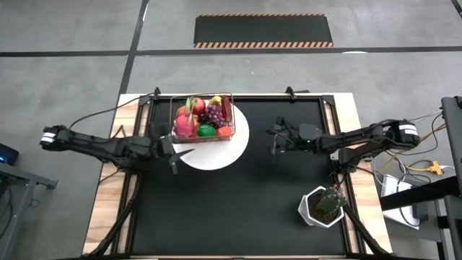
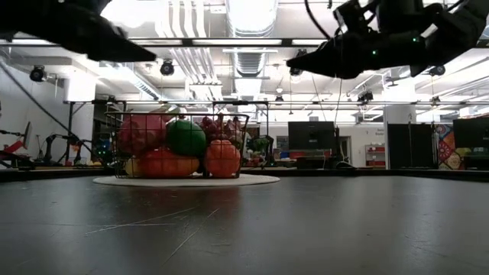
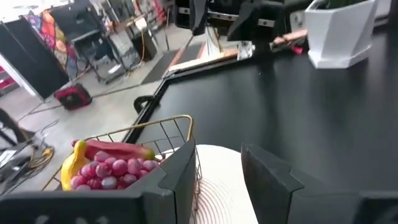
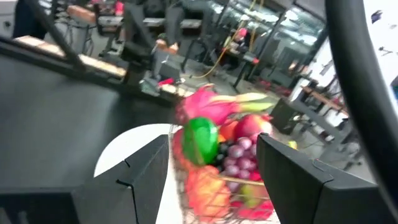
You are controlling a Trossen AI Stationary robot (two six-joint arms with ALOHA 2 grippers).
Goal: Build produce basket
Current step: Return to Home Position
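The wire basket [image 1: 203, 117] stands on a round white plate [image 1: 220, 153] at the table's far middle, filled with produce: pink dragon fruit [image 1: 184, 126], purple grapes [image 1: 213, 114], green lime [image 1: 206, 131], orange, apples and a banana tip. The low view shows the basket [image 2: 177, 145] resting on the plate [image 2: 187, 180]. My left gripper [image 1: 173, 154] hovers open just left of the plate's near edge; in its wrist view the basket corner [image 3: 180, 121] lies beyond its fingers. My right gripper [image 1: 275, 141] hangs open to the right of the plate, raised off the table, facing the basket [image 4: 217, 158].
A green plant in a white pot [image 1: 323, 206] stands at the table's near right corner, also visible in the left wrist view [image 3: 339, 31]. The black mat [image 1: 238, 202] stretches bare across the near middle. Wooden table edges [image 1: 108, 209] frame the mat.
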